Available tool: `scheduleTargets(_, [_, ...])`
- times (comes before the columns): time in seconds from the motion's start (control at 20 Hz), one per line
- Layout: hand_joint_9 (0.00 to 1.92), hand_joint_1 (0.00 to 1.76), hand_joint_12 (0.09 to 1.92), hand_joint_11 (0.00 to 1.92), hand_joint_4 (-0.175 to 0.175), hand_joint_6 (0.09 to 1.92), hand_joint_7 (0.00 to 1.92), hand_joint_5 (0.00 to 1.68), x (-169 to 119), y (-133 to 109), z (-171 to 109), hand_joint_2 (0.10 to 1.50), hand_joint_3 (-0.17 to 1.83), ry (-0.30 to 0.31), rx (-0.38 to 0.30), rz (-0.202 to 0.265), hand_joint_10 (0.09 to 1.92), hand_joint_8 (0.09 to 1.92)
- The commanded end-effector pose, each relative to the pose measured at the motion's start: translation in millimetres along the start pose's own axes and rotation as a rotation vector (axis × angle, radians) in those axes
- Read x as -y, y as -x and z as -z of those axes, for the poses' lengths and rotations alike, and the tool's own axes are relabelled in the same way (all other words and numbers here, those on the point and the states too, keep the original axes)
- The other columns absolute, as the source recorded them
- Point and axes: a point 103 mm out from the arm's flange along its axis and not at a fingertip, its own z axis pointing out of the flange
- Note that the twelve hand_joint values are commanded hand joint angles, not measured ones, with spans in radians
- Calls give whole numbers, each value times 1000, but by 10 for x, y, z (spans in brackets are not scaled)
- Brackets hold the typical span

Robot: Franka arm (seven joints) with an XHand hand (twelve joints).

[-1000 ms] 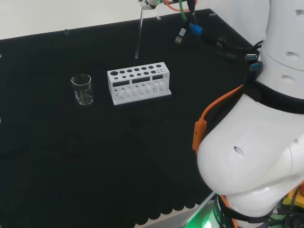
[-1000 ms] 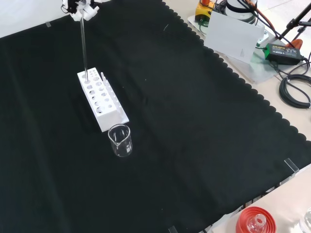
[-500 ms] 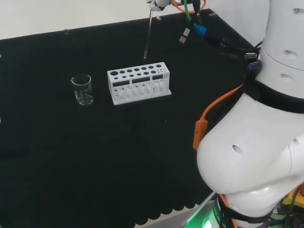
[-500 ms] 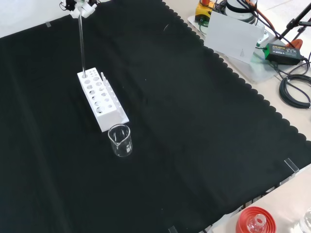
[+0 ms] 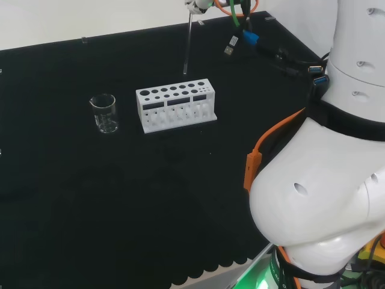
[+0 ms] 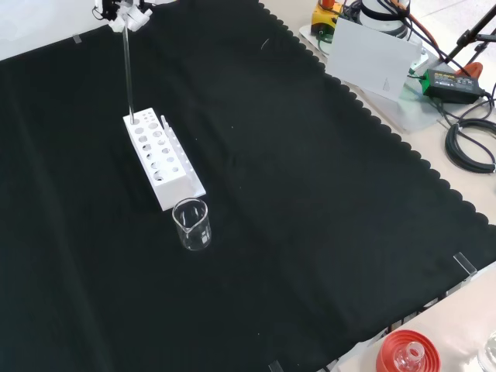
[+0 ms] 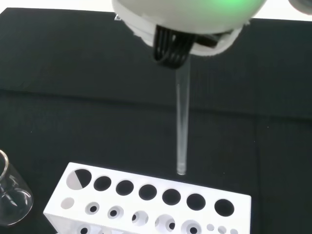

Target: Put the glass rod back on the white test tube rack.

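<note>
The white test tube rack point(image 5: 175, 103) stands on the black cloth, with rows of round holes in its top point(image 7: 148, 204). The hand point(image 5: 198, 5) is at the head view's top edge, shut on the upper end of the clear glass rod point(image 5: 187, 45). The rod hangs nearly upright. In the wrist view, the rod point(image 7: 182, 122) ends just above the rack's rim, beside a row of large holes and not inside one. In the front view, the hand point(image 6: 124, 12) holds the rod point(image 6: 128, 74) over the far end of the rack point(image 6: 163, 159).
A small glass beaker point(image 5: 103, 112) point(image 6: 191, 225) stands left of the rack in the head view, nearer than the rack in the front view. Cables point(image 5: 240, 37) hang by the hand. The arm's white links point(image 5: 325, 180) stand at the right. A red ribbed stand point(image 6: 407, 353) sits off the cloth.
Over the last second the hand carried the rod to the right in the head view, towards the rack's right half. Since half a second ago it has barely shifted.
</note>
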Motion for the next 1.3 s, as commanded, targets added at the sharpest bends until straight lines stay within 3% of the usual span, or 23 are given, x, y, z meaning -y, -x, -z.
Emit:
scheduleTargets(0.05, [1762,1330,743,1602,-175,608,1389,1195,2,-59,-23,615,734,-13,10,13,453,730])
scheduleTargets(0.7, [1762,1330,742,1602,-175,607,1389,1195,35,-29,-165,616,732,-14,-27,26,452,729])
scheduleTargets(0.75, [1763,1330,741,1602,-175,606,1389,1195,-4,-54,-205,616,732,-45,4,-6,451,729])
scheduleTargets(1.05, [1763,1330,741,1602,-175,606,1390,1196,4,-78,-252,616,732,-25,-37,27,451,728])
scheduleTargets(1.3, [1763,1330,740,1602,-175,605,1390,1196,-38,-124,-302,617,731,-50,-17,43,450,727])
